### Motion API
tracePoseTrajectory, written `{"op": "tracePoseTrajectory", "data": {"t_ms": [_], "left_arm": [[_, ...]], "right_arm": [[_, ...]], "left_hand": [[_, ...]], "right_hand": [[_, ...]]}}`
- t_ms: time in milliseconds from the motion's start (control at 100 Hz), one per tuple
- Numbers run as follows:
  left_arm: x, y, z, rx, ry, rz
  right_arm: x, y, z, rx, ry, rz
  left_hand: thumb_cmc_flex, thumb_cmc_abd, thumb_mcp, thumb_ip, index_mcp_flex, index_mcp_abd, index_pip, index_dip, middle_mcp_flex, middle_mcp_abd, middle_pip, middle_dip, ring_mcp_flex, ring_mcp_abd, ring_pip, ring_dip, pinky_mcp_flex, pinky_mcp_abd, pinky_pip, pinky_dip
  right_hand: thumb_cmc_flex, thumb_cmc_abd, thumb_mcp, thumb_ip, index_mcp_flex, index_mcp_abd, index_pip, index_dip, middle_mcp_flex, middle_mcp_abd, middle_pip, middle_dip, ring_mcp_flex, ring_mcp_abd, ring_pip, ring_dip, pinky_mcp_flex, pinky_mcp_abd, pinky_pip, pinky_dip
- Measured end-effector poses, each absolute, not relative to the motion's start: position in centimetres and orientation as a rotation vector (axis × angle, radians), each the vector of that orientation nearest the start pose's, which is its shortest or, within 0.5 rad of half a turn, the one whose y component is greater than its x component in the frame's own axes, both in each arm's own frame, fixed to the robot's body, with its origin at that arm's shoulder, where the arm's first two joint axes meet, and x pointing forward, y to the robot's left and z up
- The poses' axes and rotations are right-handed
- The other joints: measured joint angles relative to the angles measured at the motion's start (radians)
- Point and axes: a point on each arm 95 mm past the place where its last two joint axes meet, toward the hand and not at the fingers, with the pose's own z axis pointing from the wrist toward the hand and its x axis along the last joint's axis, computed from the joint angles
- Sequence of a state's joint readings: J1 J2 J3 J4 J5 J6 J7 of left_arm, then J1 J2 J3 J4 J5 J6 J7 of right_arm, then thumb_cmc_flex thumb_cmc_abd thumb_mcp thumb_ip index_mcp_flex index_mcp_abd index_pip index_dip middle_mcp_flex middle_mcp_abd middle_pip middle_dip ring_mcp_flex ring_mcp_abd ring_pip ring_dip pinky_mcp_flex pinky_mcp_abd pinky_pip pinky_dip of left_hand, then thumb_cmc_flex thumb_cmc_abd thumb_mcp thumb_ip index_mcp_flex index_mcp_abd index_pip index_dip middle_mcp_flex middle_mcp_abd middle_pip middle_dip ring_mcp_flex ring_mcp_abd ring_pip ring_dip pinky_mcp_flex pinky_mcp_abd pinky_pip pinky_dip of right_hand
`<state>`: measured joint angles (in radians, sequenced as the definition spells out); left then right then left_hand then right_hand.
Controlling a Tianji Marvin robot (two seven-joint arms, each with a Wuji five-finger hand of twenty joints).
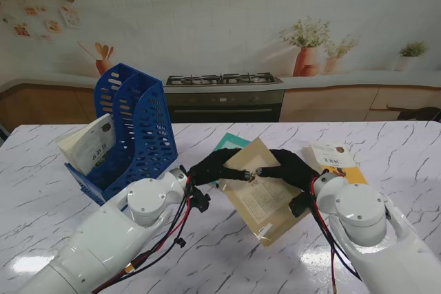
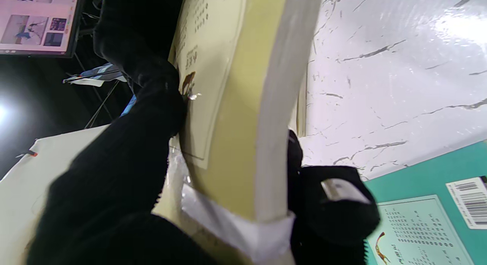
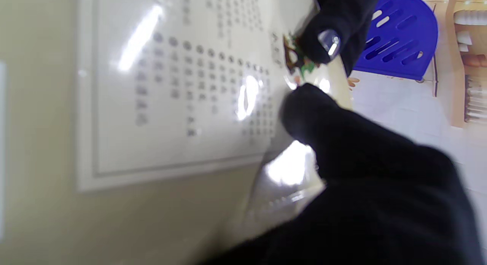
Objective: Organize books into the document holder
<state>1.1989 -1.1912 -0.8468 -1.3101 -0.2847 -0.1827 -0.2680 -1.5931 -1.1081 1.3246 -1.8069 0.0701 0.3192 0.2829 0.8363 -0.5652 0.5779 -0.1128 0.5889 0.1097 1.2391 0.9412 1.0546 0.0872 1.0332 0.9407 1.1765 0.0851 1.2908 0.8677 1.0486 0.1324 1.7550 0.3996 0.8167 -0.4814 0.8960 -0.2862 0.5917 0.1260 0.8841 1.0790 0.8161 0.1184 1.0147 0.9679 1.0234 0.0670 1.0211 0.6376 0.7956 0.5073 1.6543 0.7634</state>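
Kitchen setting: gas stove (image 1: pixel 222 79) on counter (image 1: pixel 358 79), oven below, marble table (image 1: pixel 69 239), potted plants (image 1: pixel 307 46).

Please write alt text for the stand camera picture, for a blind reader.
Both black hands, left hand and right hand, hold a tan book over a marble table. A blue holder on the left has one book in it.

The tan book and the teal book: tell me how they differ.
The tan book has a beige cover; the teal book is green-blue. The tan book is gripped by the left robot hand and the right robot hand, tilted off the table in the left wrist view; the teal book lies flat, untouched. The tan book shows whole; the teal book is mostly hidden behind it. Both are outside the blue document holder.
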Motion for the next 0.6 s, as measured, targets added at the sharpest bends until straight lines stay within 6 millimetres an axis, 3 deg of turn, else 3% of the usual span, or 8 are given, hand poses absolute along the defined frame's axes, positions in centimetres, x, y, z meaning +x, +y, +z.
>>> {"op": "tracePoseTrajectory", "data": {"t_ms": [180,330,360,410,480,520,530,600], "left_arm": [[44.2,-12.2,-32.7,-2.259,1.342,-2.397],[44.1,-12.0,-32.4,-2.249,1.373,-2.401],[44.1,-12.0,-32.3,-2.247,1.378,-2.402],[43.9,-11.9,-32.1,-2.235,1.384,-2.404],[43.6,-11.9,-31.6,-2.215,1.386,-2.414],[43.5,-11.9,-31.4,-2.209,1.381,-2.421],[43.5,-11.9,-31.3,-2.208,1.38,-2.423],[43.3,-11.8,-31.0,-2.208,1.368,-2.432]], "right_arm": [[39.2,1.1,-27.9,-2.252,-0.923,-1.811],[39.0,1.0,-28.1,-2.25,-0.896,-1.81],[39.0,1.0,-28.2,-2.249,-0.889,-1.807],[38.9,0.9,-28.2,-2.246,-0.872,-1.799],[38.8,0.7,-28.2,-2.244,-0.861,-1.794],[38.8,0.6,-28.2,-2.241,-0.86,-1.799],[38.8,0.6,-28.2,-2.24,-0.86,-1.801],[38.7,0.5,-28.2,-2.234,-0.858,-1.818]], "left_hand": [[-0.026,-0.035,0.073,-0.001,0.021,0.01,0.0,0.042,0.081,-0.007,-0.058,0.021,0.02,0.0,0.083,-0.052,0.009,-0.001,0.014,0.065],[-0.038,-0.069,0.125,-0.001,0.038,0.039,0.003,0.04,0.131,0.006,-0.104,-0.015,0.032,-0.009,0.12,-0.086,0.018,-0.002,0.017,0.127],[-0.038,-0.071,0.126,-0.001,0.041,0.043,0.003,0.04,0.14,0.006,-0.108,-0.025,0.042,-0.01,0.126,-0.087,0.021,-0.002,0.017,0.131],[-0.038,-0.074,0.126,-0.002,0.045,0.045,0.003,0.04,0.142,0.007,-0.108,-0.026,0.042,-0.01,0.13,-0.087,0.022,-0.002,0.017,0.138],[-0.04,-0.083,0.133,-0.002,0.057,0.051,0.003,0.04,0.155,0.011,-0.109,-0.032,0.05,-0.01,0.139,-0.095,0.028,-0.002,0.019,0.145],[-0.042,-0.085,0.139,-0.002,0.061,0.051,0.006,0.04,0.163,0.011,-0.109,-0.033,0.054,-0.01,0.143,-0.097,0.029,-0.002,0.019,0.148],[-0.046,-0.085,0.144,-0.002,0.062,0.051,0.007,0.04,0.163,0.011,-0.109,-0.033,0.054,-0.01,0.144,-0.097,0.03,-0.002,0.019,0.149],[-0.047,-0.096,0.152,-0.002,0.071,0.051,0.008,0.04,0.167,0.012,-0.109,-0.034,0.056,-0.01,0.151,-0.099,0.03,-0.002,0.02,0.152]], "right_hand": [[0.0,-0.012,0.0,0.0,0.01,-0.004,0.0,-0.029,0.001,-0.003,-0.016,-0.085,0.0,0.0,0.017,0.0,-0.002,0.0,0.0,0.001],[0.0,-0.014,-0.022,0.0,0.014,-0.022,0.0,-0.189,-0.001,0.002,-0.138,-0.216,0.0,0.0,0.025,-0.016,-0.005,0.0,0.0,0.001],[0.0,-0.014,-0.048,0.005,0.002,-0.041,0.006,-0.281,-0.002,0.011,-0.189,-0.25,-0.002,0.0,0.025,-0.032,-0.014,0.0,0.0,0.001],[0.0,-0.014,-0.081,0.011,-0.007,-0.065,0.013,-0.363,-0.026,0.021,-0.249,-0.294,-0.007,0.0,0.026,-0.056,-0.029,0.0,-0.001,0.001],[-0.01,-0.013,-0.131,0.029,-0.034,-0.065,-0.007,-0.422,-0.053,0.027,-0.294,-0.359,-0.019,0.0,-0.012,-0.068,-0.055,0.0,-0.019,0.0],[-0.036,-0.01,-0.164,0.041,-0.033,-0.065,-0.058,-0.431,-0.069,0.03,-0.311,-0.399,-0.024,0.001,-0.051,-0.068,-0.069,0.0,-0.045,-0.004],[-0.055,-0.007,-0.17,0.062,-0.031,-0.065,-0.098,-0.427,-0.084,0.032,-0.322,-0.419,-0.025,0.001,-0.068,-0.07,-0.076,0.0,-0.054,-0.004],[-0.136,0.047,-0.202,0.111,-0.029,-0.063,-0.248,-0.341,-0.109,0.037,-0.353,-0.446,-0.042,0.003,-0.137,-0.08,-0.09,0.0,-0.077,-0.016]]}}
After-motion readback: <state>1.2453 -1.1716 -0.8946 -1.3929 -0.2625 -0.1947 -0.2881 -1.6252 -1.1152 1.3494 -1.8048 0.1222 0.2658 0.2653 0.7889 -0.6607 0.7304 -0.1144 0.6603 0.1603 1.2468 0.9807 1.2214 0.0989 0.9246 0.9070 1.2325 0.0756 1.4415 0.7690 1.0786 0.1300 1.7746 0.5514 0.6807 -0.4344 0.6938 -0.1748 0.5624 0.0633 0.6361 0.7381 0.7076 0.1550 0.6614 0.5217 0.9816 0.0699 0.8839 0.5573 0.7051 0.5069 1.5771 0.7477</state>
